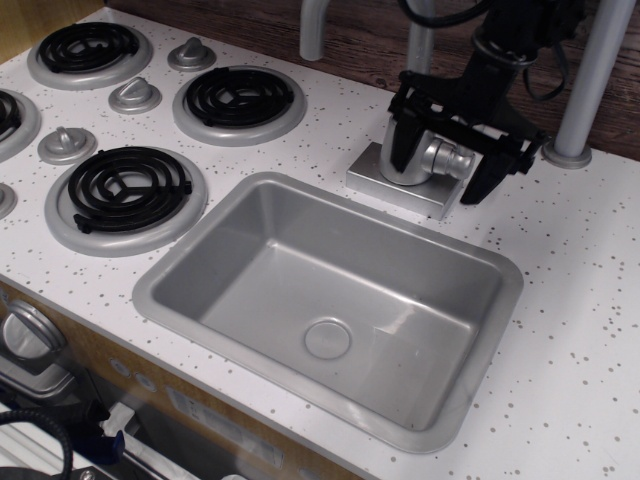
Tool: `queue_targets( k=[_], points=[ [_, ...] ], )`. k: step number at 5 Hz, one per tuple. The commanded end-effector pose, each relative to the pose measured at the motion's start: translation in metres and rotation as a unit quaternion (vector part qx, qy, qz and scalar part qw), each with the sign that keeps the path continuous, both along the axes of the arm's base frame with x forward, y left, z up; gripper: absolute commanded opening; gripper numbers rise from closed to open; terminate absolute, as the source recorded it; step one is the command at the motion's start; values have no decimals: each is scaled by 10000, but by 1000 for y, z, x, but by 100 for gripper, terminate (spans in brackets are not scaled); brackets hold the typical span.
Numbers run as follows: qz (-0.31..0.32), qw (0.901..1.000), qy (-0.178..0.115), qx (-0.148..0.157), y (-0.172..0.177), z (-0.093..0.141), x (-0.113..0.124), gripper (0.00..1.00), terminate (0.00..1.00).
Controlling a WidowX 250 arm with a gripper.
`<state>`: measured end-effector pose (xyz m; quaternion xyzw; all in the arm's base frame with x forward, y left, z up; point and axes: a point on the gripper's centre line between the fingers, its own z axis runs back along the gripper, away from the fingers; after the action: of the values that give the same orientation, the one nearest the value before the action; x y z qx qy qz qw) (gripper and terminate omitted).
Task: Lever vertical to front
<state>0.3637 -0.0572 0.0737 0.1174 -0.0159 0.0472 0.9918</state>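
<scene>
The lever (453, 158) stands up from the end of a short silver-grey stub on the right of the faucet body (412, 160). My black gripper (446, 160) hangs over it from the back with its jaws spread wide. One finger (404, 138) stands in front of the faucet body, the other finger (488, 176) to the right of the stub's tip. The jaws hold nothing, and I cannot tell whether either finger touches the lever.
The faucet stands on a grey base plate (378, 180) behind the sink basin (250, 290). The curved spout pipe (314, 28) rises at the back. A grey post (588, 85) stands to the right. Black burners (240, 98) and ridged knobs (134, 95) fill the left side.
</scene>
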Motion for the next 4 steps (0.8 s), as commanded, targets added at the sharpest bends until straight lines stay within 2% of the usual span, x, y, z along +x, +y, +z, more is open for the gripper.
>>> queue_targets(
  k=[1,2,3,4],
  points=[
    [-516,9963,-668,-154,-6,17,15,100,0],
    [-721,9929,-945,-73,-10,16,20,100,0],
    [-566,9960,-695,-60,-10,22,27,100,0],
    [-616,9959,-665,22,-9,26,36,100,0]
  ],
)
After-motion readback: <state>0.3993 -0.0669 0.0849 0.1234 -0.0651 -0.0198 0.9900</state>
